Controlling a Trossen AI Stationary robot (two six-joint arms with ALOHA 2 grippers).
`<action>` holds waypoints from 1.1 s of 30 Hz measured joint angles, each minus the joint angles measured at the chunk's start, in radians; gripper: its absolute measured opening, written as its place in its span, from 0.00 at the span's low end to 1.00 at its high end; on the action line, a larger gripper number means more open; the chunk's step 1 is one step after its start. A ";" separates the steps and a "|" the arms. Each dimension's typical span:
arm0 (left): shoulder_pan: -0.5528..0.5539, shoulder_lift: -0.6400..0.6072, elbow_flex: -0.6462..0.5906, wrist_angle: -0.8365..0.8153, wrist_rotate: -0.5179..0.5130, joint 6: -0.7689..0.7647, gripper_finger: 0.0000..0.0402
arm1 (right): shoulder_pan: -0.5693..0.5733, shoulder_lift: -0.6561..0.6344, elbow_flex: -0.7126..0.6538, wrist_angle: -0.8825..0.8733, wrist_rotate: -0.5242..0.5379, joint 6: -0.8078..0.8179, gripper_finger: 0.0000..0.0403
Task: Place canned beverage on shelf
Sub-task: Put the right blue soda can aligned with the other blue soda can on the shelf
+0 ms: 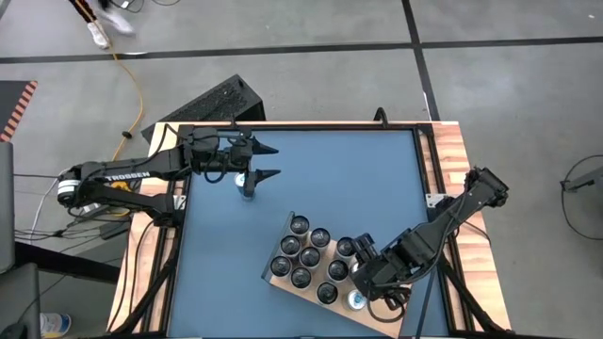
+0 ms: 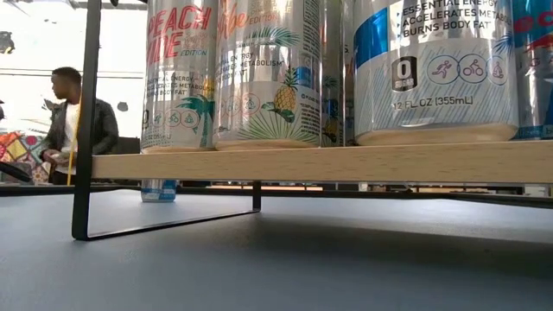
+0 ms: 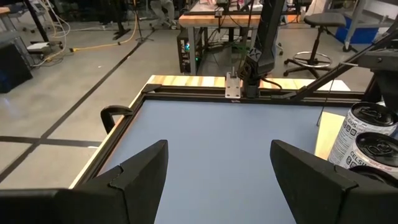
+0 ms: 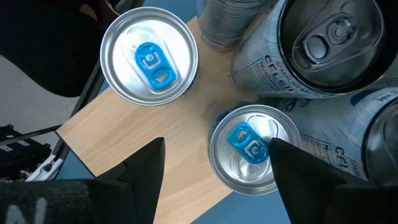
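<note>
I see the shelf (image 1: 303, 290) with cans on the desk (image 1: 311, 179); right gripper (image 4: 214, 163) hovers above a blue-tab can (image 4: 250, 148), fingers apart, empty; left gripper (image 1: 268, 162) open by a lone can (image 1: 247, 185)

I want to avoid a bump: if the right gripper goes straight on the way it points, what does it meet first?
Probably the blue-tabbed can on the shelf: the right gripper, jaws open, points down at its top. How far above it hangs is unclear.
</note>
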 joint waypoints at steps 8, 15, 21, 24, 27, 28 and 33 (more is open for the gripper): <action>0.000 0.000 0.000 0.000 0.000 -0.006 0.67 | 0.003 0.000 0.000 -0.008 -0.016 0.059 0.67; 0.000 0.000 0.000 0.000 0.000 -0.006 0.67 | 0.032 0.000 0.000 -0.009 -0.019 0.074 0.67; 0.000 0.000 0.000 0.000 0.000 -0.006 0.67 | 0.042 0.000 0.000 -0.015 -0.006 0.079 0.67; 0.000 0.000 0.000 0.001 0.000 -0.006 0.67 | 0.040 0.000 0.000 -0.012 -0.004 0.079 0.67; 0.000 0.000 0.000 0.000 0.000 -0.006 0.67 | 0.039 0.001 0.005 -0.008 0.002 0.079 0.67; 0.000 0.000 0.000 0.000 0.000 -0.006 0.67 | 0.039 0.001 0.013 -0.011 0.002 0.079 0.67; 0.000 0.000 0.000 0.008 -0.021 -0.007 0.67 | 0.039 0.001 0.093 -0.065 0.004 0.102 0.67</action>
